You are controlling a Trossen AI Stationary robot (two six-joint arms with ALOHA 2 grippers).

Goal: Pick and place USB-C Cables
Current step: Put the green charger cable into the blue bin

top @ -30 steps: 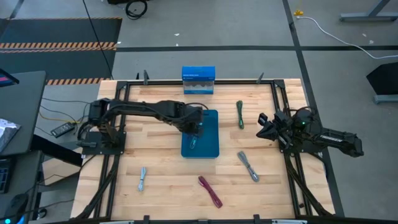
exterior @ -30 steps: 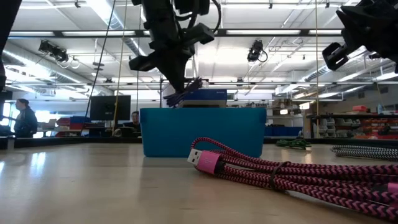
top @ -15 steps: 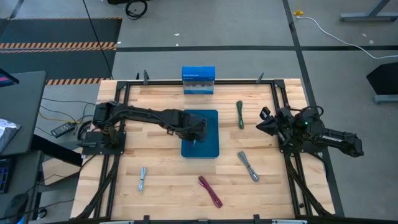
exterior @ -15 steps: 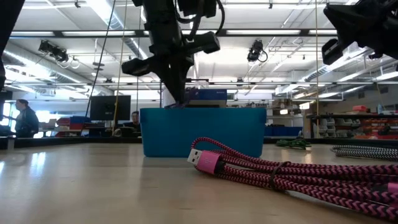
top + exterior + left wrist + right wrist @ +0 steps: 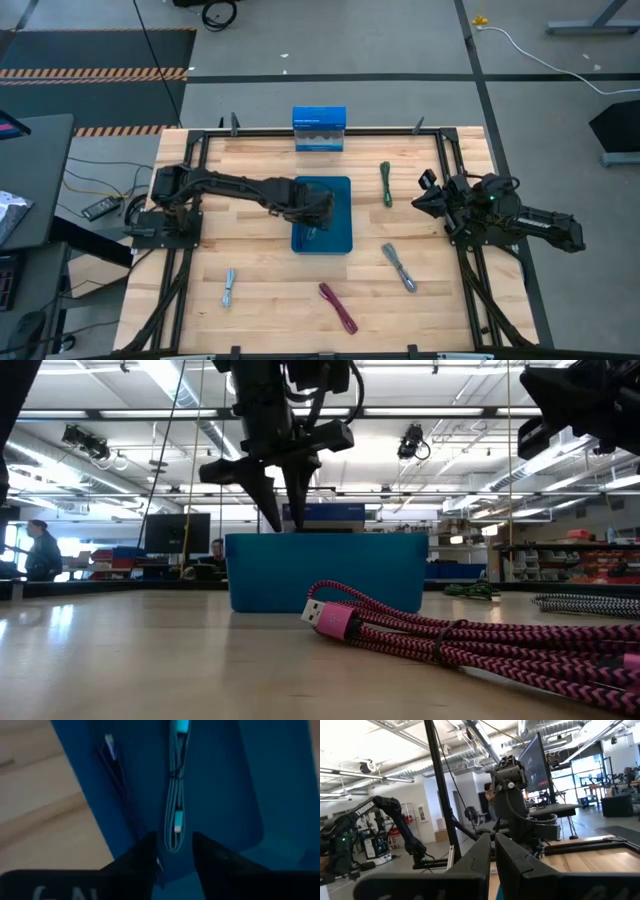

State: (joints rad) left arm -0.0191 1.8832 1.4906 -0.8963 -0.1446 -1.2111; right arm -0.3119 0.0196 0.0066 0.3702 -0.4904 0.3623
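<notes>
We see the teal cable (image 5: 175, 795) and the purple cable (image 5: 117, 775) lying in the blue tray (image 5: 338, 240), evidently dropped there; our left gripper (image 5: 172, 851) hangs just above, fingers parted and empty. The wrist view shows the tray's contents most clearly. Our right gripper (image 5: 492, 851) waits beside the table's right edge, fingers nearly closed.

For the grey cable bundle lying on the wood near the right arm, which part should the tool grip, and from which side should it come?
Grip the grey cable bundle at its middle, coming straight down from above. It lies flat and slim on the table, slanted, with bare wood on both sides, so the fingers should close across its narrow width, turned to match the slant.
</notes>
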